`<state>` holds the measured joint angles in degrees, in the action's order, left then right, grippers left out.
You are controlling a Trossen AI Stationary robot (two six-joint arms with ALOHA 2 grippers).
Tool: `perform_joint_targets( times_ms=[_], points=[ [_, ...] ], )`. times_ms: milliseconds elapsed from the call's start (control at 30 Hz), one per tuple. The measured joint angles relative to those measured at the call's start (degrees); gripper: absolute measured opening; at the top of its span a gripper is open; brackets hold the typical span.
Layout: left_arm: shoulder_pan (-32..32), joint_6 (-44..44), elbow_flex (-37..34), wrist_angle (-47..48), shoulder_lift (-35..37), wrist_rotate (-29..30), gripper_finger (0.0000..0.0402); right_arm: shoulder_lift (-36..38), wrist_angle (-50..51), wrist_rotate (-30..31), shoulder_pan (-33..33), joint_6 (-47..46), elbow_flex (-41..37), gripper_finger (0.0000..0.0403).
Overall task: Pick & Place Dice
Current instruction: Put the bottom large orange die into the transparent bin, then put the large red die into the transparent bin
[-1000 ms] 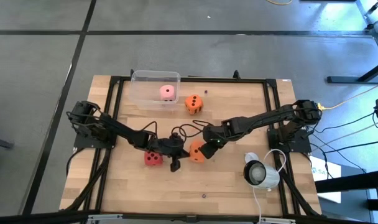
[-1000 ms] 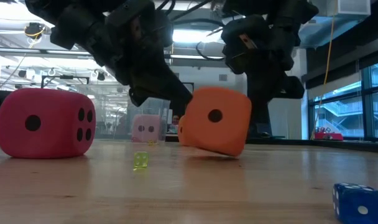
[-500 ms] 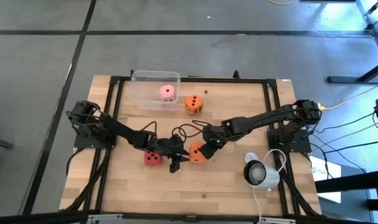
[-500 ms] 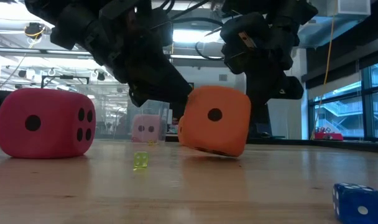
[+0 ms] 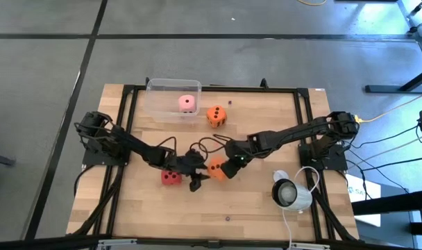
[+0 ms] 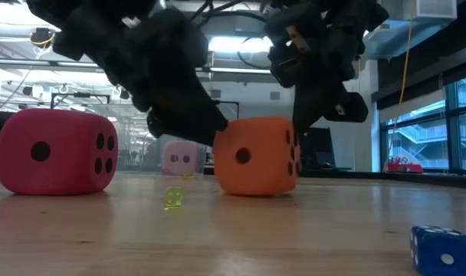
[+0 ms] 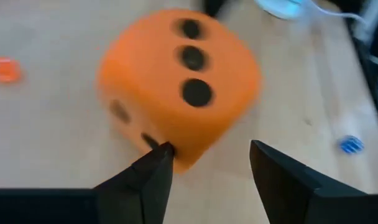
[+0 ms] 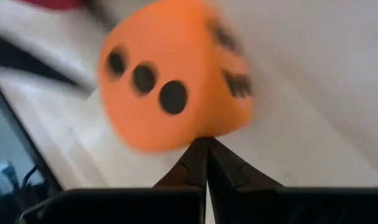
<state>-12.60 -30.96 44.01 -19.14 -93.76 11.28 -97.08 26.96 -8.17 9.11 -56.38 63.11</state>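
Note:
An orange die sits flat on the wooden table between my two grippers. My left gripper is open on the die's left side, with one fingertip at the die's lower corner. My right gripper is shut at the die's right side. A red die lies on the table to the left. A second orange die lies at the far side. A pale pink die rests inside a clear container. My left gripper has one fingertip right at the orange die's lower corner. The picture is blurred there, and I cannot tell whether it touches. My right gripper has its shut fingertips against the orange die's lower edge. They come from the table's right, slanting down. The die stands flat on the table.
A white round device with a cable lies at the near right. A tiny yellow-green die and a tiny blue die lie on the table nearer the front. Dark cables loop between the arms.
My left gripper has opened and let go of the orange die. The die was tipped up on an edge. It has dropped flat onto the table, turned about and shifted a little toward the table's left. My right gripper has stayed shut.

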Motion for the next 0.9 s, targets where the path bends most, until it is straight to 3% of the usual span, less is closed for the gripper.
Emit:
perform_joint_targets(
  times_ms=[267,433,767,900],
  points=[
    [0.14,-2.98,0.02,0.62,0.62,-4.1,0.0206,0.0,0.11,-0.66,0.0,0.0,0.11,0.0],
    [1.79,-2.51,0.05,2.36,5.27,-7.75,0.0206,0.09,0.89,0.13,-0.05,0.26,0.11,0.0],
    [4.75,4.09,0.33,15.33,17.4,-6.84,0.0205,0.2,-0.63,0.88,-0.11,2.86,0.24,0.0],
    [4.93,2.16,0.28,19.61,18.24,-10.85,0.0205,0.2,-1.2,0.86,-0.3,2.86,0.24,0.0]
  ],
)
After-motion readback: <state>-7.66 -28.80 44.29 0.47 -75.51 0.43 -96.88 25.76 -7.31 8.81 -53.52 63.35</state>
